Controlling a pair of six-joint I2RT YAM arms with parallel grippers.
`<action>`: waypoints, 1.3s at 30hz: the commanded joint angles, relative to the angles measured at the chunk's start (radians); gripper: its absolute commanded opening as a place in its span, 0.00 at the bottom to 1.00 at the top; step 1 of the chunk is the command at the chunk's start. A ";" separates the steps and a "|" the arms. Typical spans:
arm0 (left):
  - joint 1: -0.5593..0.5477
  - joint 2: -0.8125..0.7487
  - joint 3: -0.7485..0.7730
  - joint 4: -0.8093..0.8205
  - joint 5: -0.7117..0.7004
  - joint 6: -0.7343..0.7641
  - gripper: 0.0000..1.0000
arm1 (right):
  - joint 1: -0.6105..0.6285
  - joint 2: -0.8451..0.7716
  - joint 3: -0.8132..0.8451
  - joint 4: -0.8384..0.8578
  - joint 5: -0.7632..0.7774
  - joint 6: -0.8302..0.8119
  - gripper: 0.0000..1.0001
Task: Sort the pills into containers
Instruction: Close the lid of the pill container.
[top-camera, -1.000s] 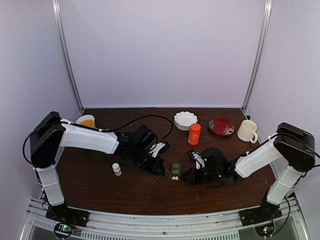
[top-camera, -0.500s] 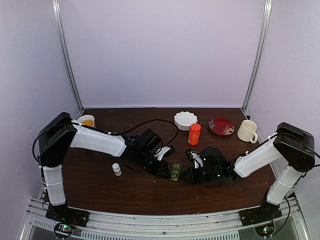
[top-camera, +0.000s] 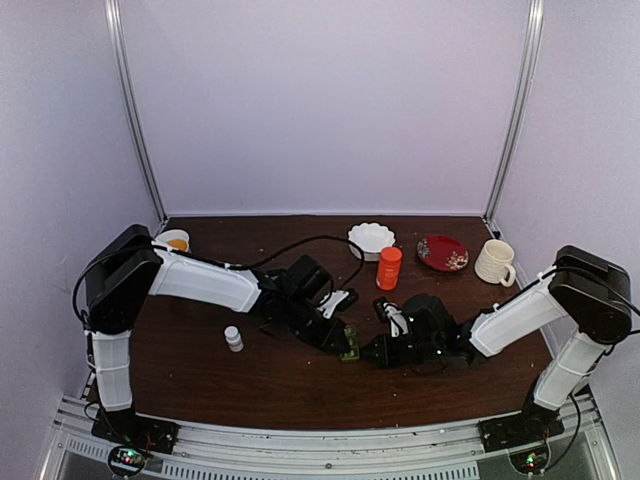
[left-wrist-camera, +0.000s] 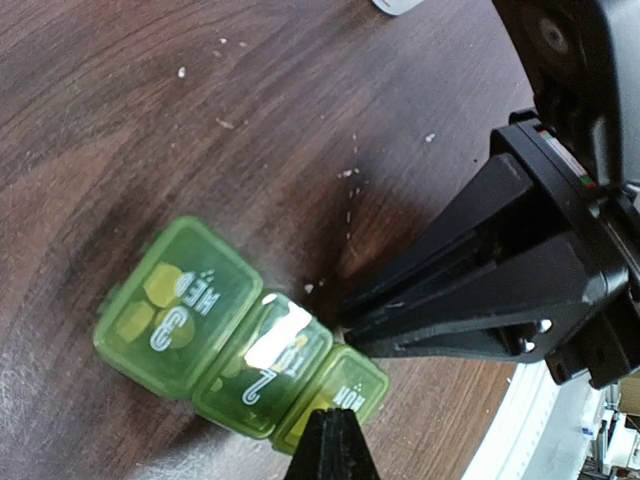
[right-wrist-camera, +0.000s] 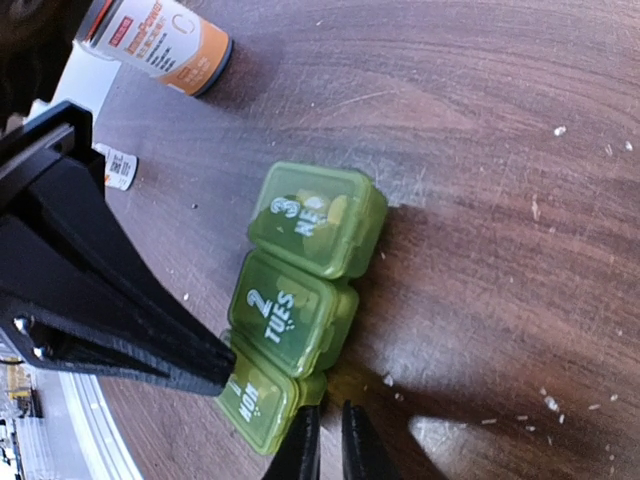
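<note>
The green pill box (left-wrist-camera: 240, 340) lies on the dark table with its three cells MON, TUES and WED, all lids down. It also shows in the right wrist view (right-wrist-camera: 300, 290) and the top view (top-camera: 352, 344). Pale pills (left-wrist-camera: 163, 284) show dimly through the WED lid. My left gripper (left-wrist-camera: 331, 432) is shut and empty, its tip at the MON cell's edge. My right gripper (right-wrist-camera: 330, 440) is almost shut with a thin slit, empty, its tip against the MON cell's tab from the other side. From above, the left gripper (top-camera: 336, 338) and the right gripper (top-camera: 368, 350) flank the box.
An orange bottle (top-camera: 389, 267), a white scalloped bowl (top-camera: 371, 240), a red plate (top-camera: 442, 253) and a mug (top-camera: 495, 262) stand behind. A small white bottle (top-camera: 233, 338) stands left. A cup (top-camera: 174, 241) is at the far left. A labelled bottle (right-wrist-camera: 160, 45) shows beyond the box.
My left arm has moved right until its gripper meets the box. The white pills seen from above in an open cell no longer show. The right arm has barely moved.
</note>
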 joint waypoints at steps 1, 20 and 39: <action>-0.017 0.031 0.033 -0.065 -0.077 0.020 0.00 | 0.008 -0.048 -0.018 0.039 0.004 0.001 0.13; -0.037 0.071 0.083 -0.130 -0.127 0.041 0.00 | 0.008 -0.009 -0.007 0.085 -0.056 -0.003 0.26; -0.037 0.048 0.112 -0.159 -0.148 0.047 0.00 | 0.005 -0.087 0.037 -0.094 0.045 -0.073 0.25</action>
